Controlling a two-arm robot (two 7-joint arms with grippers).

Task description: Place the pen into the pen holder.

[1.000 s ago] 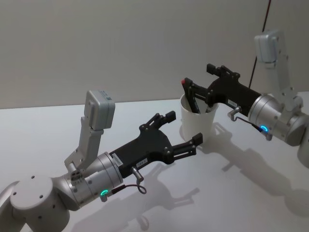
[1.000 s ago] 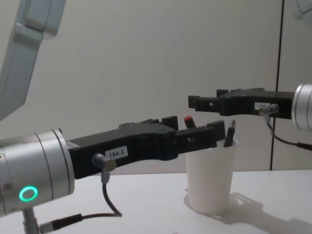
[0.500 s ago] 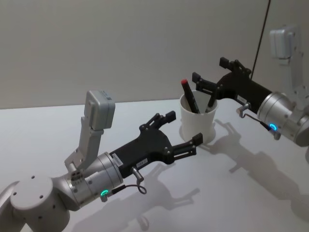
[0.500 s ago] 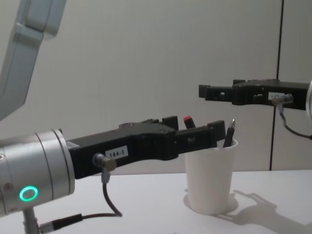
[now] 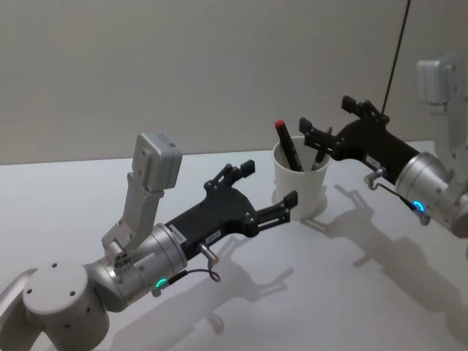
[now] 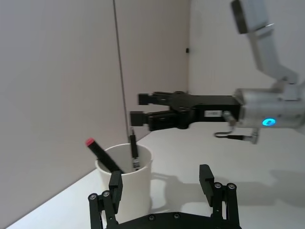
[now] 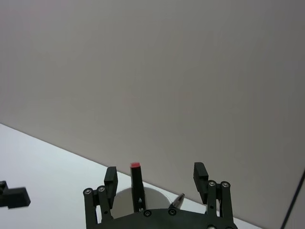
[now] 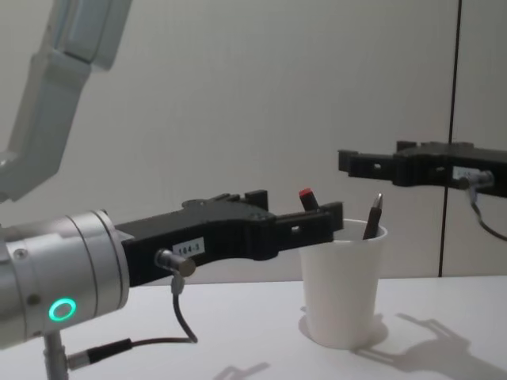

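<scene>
- The pen holder (image 5: 300,186), a white paper cup, is standing upright on the white bench (image 5: 351,292), near its back edge.
- Two pens are being held in the cup: a black pen with a red cap (image 5: 287,145) leaning toward the robot's left, and a dark pen (image 5: 318,156) leaning toward its right.
- The right pincer (image 5: 330,124) is being held above and just right of the cup rim, fingers spread wide, nothing gripped.
- The left pincer (image 5: 269,184) is being held just left of the cup, fingers spread wide, empty, clear of the cup wall.
</scene>
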